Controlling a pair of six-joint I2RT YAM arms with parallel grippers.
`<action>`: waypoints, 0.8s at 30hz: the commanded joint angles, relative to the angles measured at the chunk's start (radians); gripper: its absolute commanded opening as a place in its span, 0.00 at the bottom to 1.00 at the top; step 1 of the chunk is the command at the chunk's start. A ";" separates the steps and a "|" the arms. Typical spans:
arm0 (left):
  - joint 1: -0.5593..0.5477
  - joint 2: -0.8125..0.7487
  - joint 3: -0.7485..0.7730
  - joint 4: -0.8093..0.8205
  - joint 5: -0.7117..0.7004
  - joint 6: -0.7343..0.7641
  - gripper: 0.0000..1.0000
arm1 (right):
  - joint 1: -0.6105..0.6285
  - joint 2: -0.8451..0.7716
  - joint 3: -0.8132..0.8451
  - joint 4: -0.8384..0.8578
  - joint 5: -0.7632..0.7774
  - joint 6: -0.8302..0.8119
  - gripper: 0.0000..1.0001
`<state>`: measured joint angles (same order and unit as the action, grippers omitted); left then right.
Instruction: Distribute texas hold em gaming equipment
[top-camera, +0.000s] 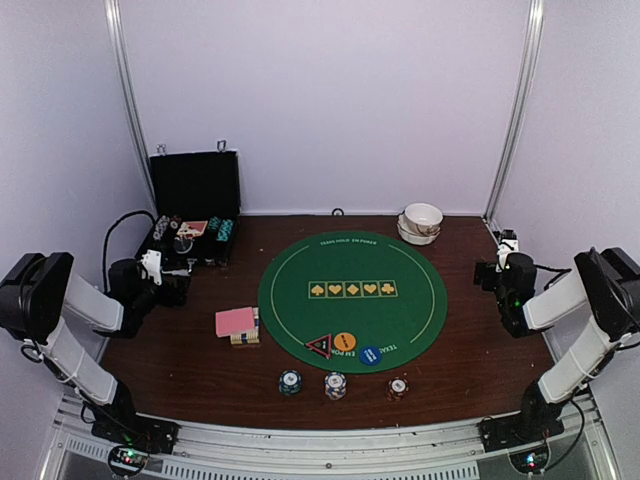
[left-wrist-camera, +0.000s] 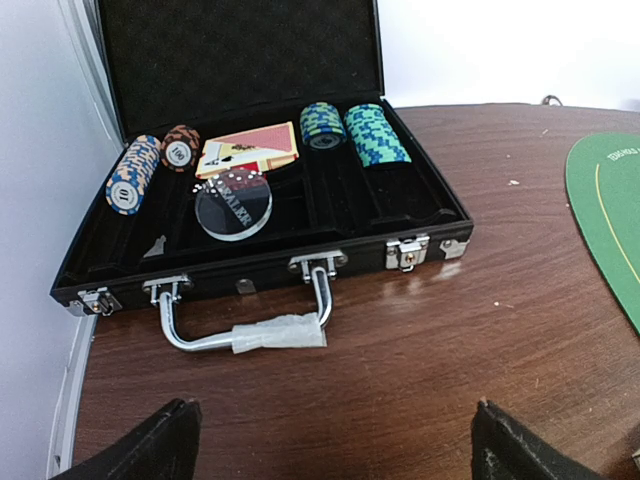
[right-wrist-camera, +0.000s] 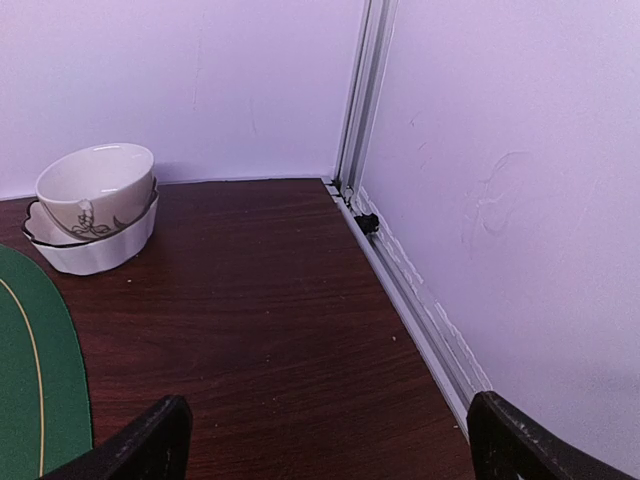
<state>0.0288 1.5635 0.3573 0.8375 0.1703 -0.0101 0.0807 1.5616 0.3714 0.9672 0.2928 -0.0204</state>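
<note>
Tabletop (top-camera: 180, 370) of dark brown wood, seen from above, with a round green felt mat (top-camera: 350, 262) at its centre. On the near part of the mat lie a black-and-red triangular marker (top-camera: 320, 347), an orange round disc (top-camera: 344, 341) just beside it on the right, and a blue round disc (top-camera: 370, 355) slightly nearer and further right. Three short stacks of stripe-edged poker chips (top-camera: 335, 385) stand in a row on bare wood just off the mat's near edge. A squared pile of pink-backed playing cards (top-camera: 236, 321) sits just off the mat's left edge.

A black hard case (top-camera: 195, 185) stands open at the far left, its lid upright. The left wrist view shows its compartments: blue-and-orange chips (left-wrist-camera: 133, 175) on edge at the left, teal chips (left-wrist-camera: 377, 135) at the right, loose cards (left-wrist-camera: 250, 150) between them, and a clear round dealer disc (left-wrist-camera: 234, 205) in the middle. The case's metal handle (left-wrist-camera: 245, 325), partly wrapped in tape, lies flat on the wood.

Stacked white bowls (top-camera: 421, 223) sit at the far right, just beyond the mat.

The left pincer (left-wrist-camera: 330, 440) hovers over bare wood in front of the handle, its jaws wide and holding nothing. The right pincer (right-wrist-camera: 325, 440) hovers over bare wood beside the right wall, also wide and holding nothing, with the bowls well apart to its left.
</note>
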 joint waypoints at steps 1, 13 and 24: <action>-0.003 0.007 -0.003 0.050 -0.008 -0.004 0.97 | -0.006 0.002 0.003 0.019 -0.003 -0.006 0.99; -0.002 -0.052 0.042 -0.067 -0.001 -0.004 0.98 | 0.004 -0.050 -0.004 -0.026 0.036 0.001 0.99; 0.002 -0.225 0.357 -0.863 0.013 0.102 0.98 | 0.045 -0.379 0.219 -0.635 0.131 0.050 1.00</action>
<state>0.0288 1.3624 0.5747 0.3580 0.1680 0.0360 0.1184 1.2892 0.4557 0.6666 0.3820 -0.0273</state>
